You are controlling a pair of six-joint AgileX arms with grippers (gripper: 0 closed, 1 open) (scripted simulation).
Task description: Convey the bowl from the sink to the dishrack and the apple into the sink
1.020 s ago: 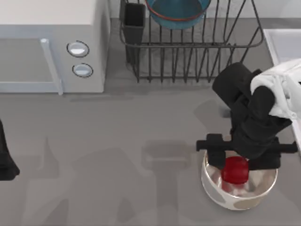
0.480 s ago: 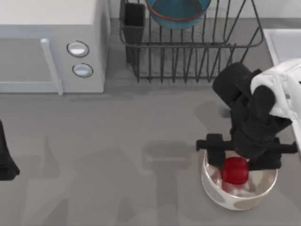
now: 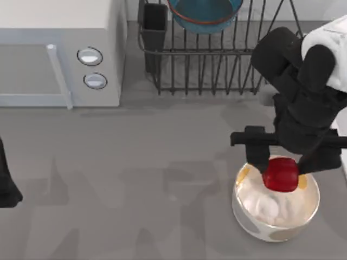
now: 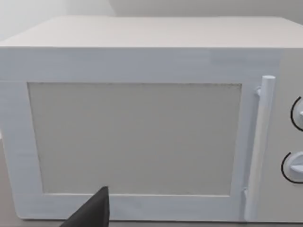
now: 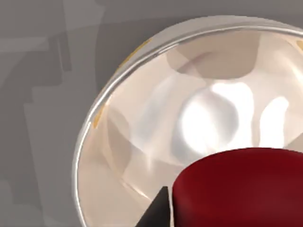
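Observation:
My right gripper (image 3: 281, 172) is shut on the apple (image 3: 281, 176), a glossy red fruit held just above the far rim of the cream spotted bowl (image 3: 254, 223). The right wrist view has the apple (image 5: 241, 189) close up over that bowl's shiny inside (image 5: 142, 132). The teal-blue bowl (image 3: 205, 13) with its orange-red rim rests in the dark wire dishrack (image 3: 217, 65) at the back. The sink (image 3: 342, 132) lies at the right edge, mostly covered by my right arm. My left gripper (image 3: 5, 181) is parked at the left edge.
A white microwave (image 3: 54, 49) with two round knobs stands at the back left and faces the left wrist camera (image 4: 142, 118). The black utensil cup (image 3: 154, 24) sits at the rack's left corner. Bare grey counter spreads across the middle and front.
The right gripper has lifted the apple up out of the spotted bowl and shifted a little right and toward the back. The left arm has not moved.

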